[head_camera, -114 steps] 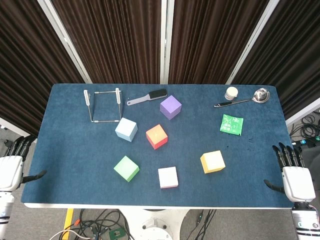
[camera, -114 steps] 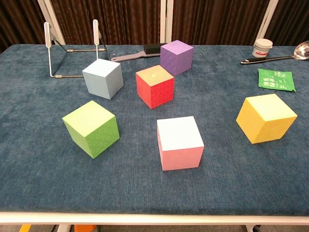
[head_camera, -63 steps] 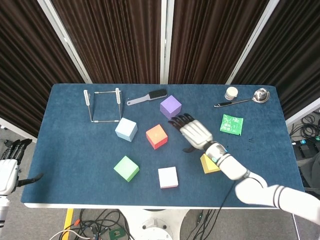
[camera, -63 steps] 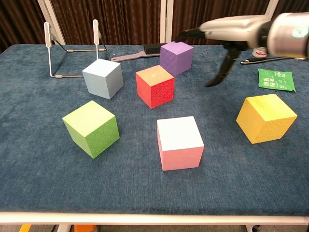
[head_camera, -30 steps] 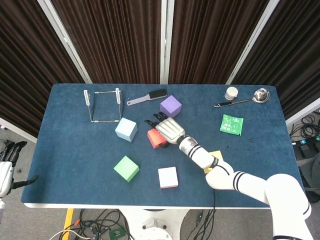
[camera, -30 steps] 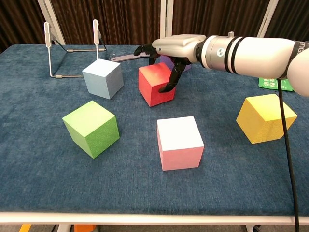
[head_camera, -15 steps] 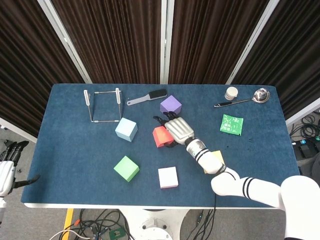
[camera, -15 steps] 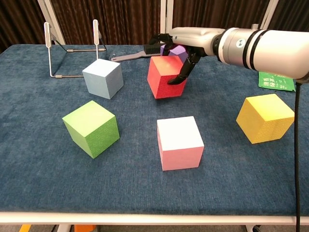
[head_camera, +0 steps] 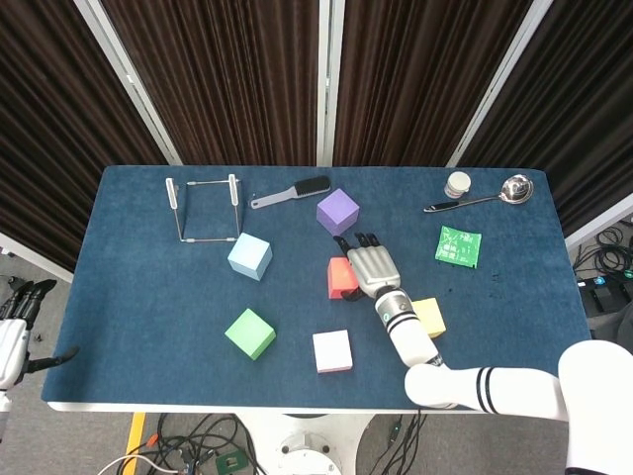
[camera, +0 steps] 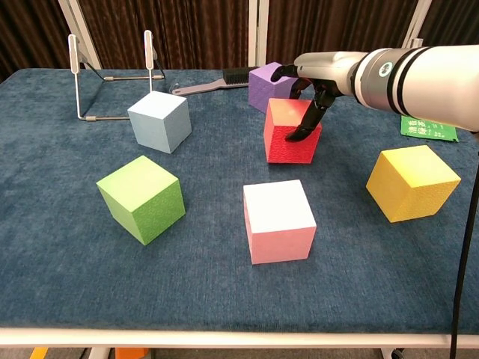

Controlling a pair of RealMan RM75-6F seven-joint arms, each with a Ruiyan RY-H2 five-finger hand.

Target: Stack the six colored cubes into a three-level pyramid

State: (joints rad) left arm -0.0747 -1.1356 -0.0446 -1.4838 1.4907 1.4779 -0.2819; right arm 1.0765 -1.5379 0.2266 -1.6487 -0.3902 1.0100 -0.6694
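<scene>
My right hand [head_camera: 370,269] [camera: 318,82] grips the red cube [head_camera: 340,278] [camera: 289,131] from its right side and holds it lifted just over the cloth, between the purple cube [head_camera: 337,211] [camera: 272,87] and the pink cube [head_camera: 332,350] [camera: 278,220]. The yellow cube [head_camera: 430,317] [camera: 412,182] lies to the right, partly hidden by my forearm in the head view. The light blue cube [head_camera: 249,256] [camera: 159,121] and green cube [head_camera: 249,332] [camera: 142,198] sit to the left. My left hand [head_camera: 14,332] hangs off the table's left edge, fingers apart, holding nothing.
A wire stand [head_camera: 203,207] [camera: 112,71] and a brush [head_camera: 292,192] [camera: 213,82] lie at the back left. A white jar [head_camera: 457,184] [camera: 406,74], a ladle [head_camera: 487,194] and a green packet [head_camera: 458,245] [camera: 428,123] are at the back right.
My right hand swung in from the right edge, took hold of the red cube and has carried it rightward, toward the spot behind the pink cube. The left hand stayed put.
</scene>
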